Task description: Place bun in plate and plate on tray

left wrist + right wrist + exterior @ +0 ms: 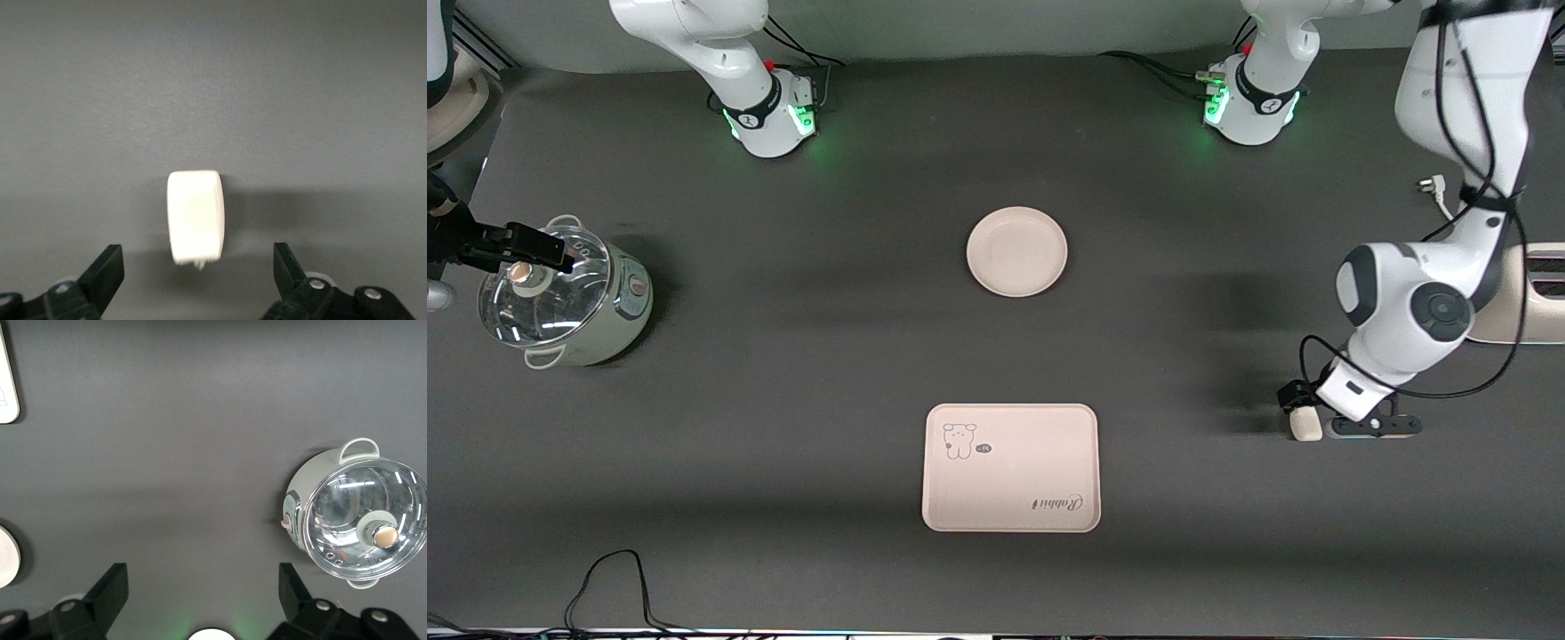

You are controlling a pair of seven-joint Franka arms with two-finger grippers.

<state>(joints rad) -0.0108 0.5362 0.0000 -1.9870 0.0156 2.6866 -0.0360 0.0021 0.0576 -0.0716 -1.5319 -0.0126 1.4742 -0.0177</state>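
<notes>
Two Franka arms, glossy white shells with dark grey joint bands and round joint caps. Bases lit green. Black cables along the links. Left end effector (197,280) and right end effector (203,600): black fingers, silver screws.

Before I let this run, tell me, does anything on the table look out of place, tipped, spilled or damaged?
Nothing stands out. The plate and tray lie flat and bare, the bun sits intact on the table under the open left gripper, and the lidded pot stands upright at the right arm's end, below the open right gripper.
</notes>
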